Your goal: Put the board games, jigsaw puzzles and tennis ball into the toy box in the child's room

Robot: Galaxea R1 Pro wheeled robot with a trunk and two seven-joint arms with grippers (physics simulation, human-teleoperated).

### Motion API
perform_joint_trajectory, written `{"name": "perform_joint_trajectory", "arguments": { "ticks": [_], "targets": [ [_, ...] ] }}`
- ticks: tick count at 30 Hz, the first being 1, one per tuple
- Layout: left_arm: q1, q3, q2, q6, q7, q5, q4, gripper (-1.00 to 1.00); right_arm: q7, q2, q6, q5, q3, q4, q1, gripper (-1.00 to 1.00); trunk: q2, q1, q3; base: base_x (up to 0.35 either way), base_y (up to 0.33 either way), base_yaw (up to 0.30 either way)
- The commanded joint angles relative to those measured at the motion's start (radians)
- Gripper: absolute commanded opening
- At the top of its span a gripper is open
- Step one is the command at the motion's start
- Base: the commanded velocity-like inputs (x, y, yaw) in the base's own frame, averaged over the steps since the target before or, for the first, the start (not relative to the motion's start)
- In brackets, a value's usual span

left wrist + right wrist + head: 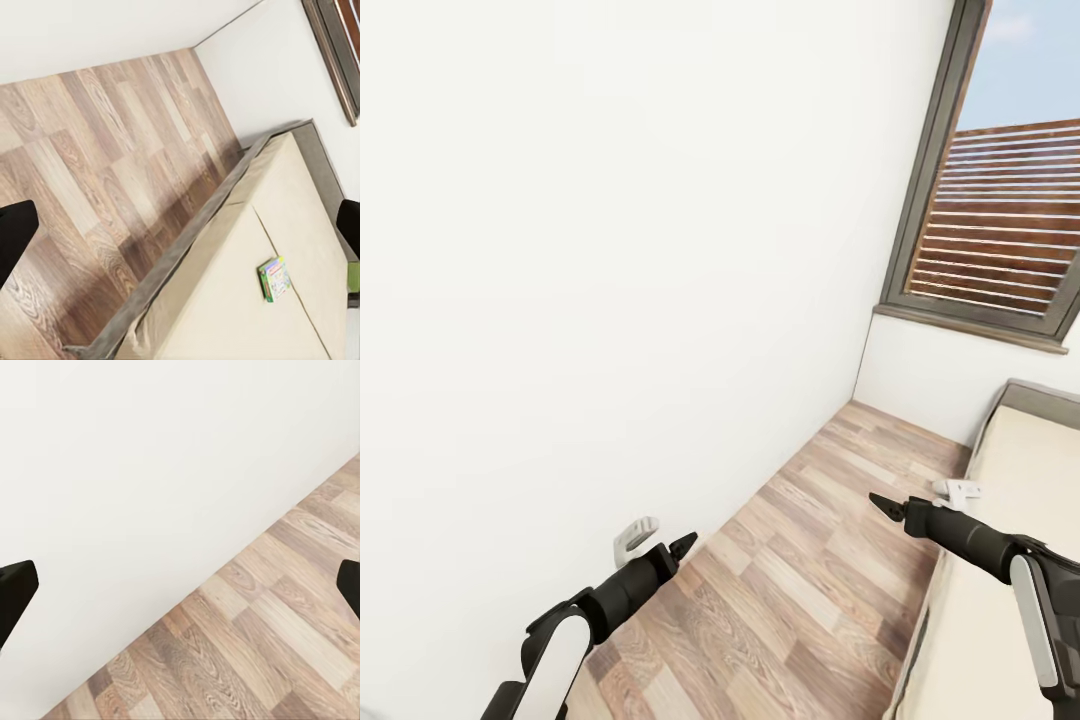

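A small green-and-white board game (275,278) lies flat on the cream mattress of the bed (225,300) in the left wrist view. A green sliver (352,281) at that picture's border lies beyond the mattress's edge; I cannot tell what it is. My left gripper (660,541) hangs open over the wooden floor near the wall, with nothing in it. Beside the bed's edge, my right gripper (920,499) is open and holds nothing. Its dark fingertips (15,592) frame only wall and floor. The table, toy box, jigsaw puzzles and tennis ball are out of view.
A white wall (610,250) fills the left side. A strip of wooden floor (810,560) runs between it and the grey-framed bed (1020,480) on the right. A window (1000,220) with a slatted fence outside stands at the far end.
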Motion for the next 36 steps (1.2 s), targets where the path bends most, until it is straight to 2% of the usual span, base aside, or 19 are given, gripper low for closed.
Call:
{"name": "perform_joint_trajectory", "arguments": {
  "ticks": [1, 19, 22, 24, 25, 28, 29, 31, 32, 36],
  "targets": [
    [-0.001, 0.0, 0.0, 0.003, 0.009, 0.01, -0.001, 1.0, 0.0, 0.0, 0.008, -0.007, -0.001, -0.001, -0.001, 1.0, -0.002, 0.001, -0.002, 0.223, 0.128, 0.02],
    [-0.003, -0.002, -0.003, 0.002, 0.01, 0.008, 0.007, 1.0, 0.0, 0.002, 0.012, -0.007, 0.0, 0.002, 0.0, 1.0, -0.002, 0.001, -0.002, 0.243, 0.08, 0.007],
    [-0.004, -0.002, -0.005, -0.001, 0.01, 0.007, 0.026, 1.0, -0.002, 0.01, 0.013, -0.006, 0.014, 0.01, 0.0, 1.0, -0.002, 0.001, -0.002, 0.097, 0.019, 0.001],
    [-0.01, -0.001, -0.007, -0.005, 0.01, 0.008, 0.048, 1.0, -0.008, 0.03, 0.013, -0.004, 0.049, 0.039, -0.002, 1.0, -0.002, 0.001, -0.002, 0.064, 0.013, 0.001],
    [-0.01, -0.001, -0.007, -0.005, 0.01, 0.008, 0.048, 1.0, -0.008, 0.03, 0.013, -0.004, 0.049, 0.039, -0.002, 1.0, -0.002, 0.001, -0.002, 0.057, 0.011, 0.001],
    [-0.024, -0.001, -0.008, -0.01, 0.011, 0.008, 0.075, 1.0, -0.046, 0.077, 0.01, 0.0, 0.105, 0.141, -0.008, 1.0, -0.002, 0.001, -0.002, 0.037, 0.007, 0.0],
    [-0.024, -0.001, -0.008, -0.01, 0.011, 0.008, 0.075, 1.0, -0.046, 0.077, 0.01, 0.0, 0.105, 0.141, -0.008, 1.0, -0.002, 0.001, -0.002, 0.029, 0.006, 0.0],
    [-0.03, -0.002, -0.009, -0.011, 0.013, 0.008, 0.086, 1.0, -0.099, 0.108, 0.005, 0.0, 0.128, 0.232, -0.018, 1.0, -0.002, 0.001, -0.002, 0.021, 0.004, 0.0],
    [-0.03, -0.002, -0.009, -0.011, 0.013, 0.008, 0.086, 1.0, -0.099, 0.108, 0.005, 0.0, 0.128, 0.232, -0.018, 1.0, -0.002, 0.001, -0.002, 0.019, 0.004, 0.0],
    [-0.037, -0.002, -0.009, -0.013, 0.016, 0.007, 0.097, 1.0, -0.184, 0.147, -0.009, -0.005, 0.155, 0.371, -0.051, 1.0, -0.002, 0.001, -0.002, 0.011, 0.002, 0.0]
  ]
}}
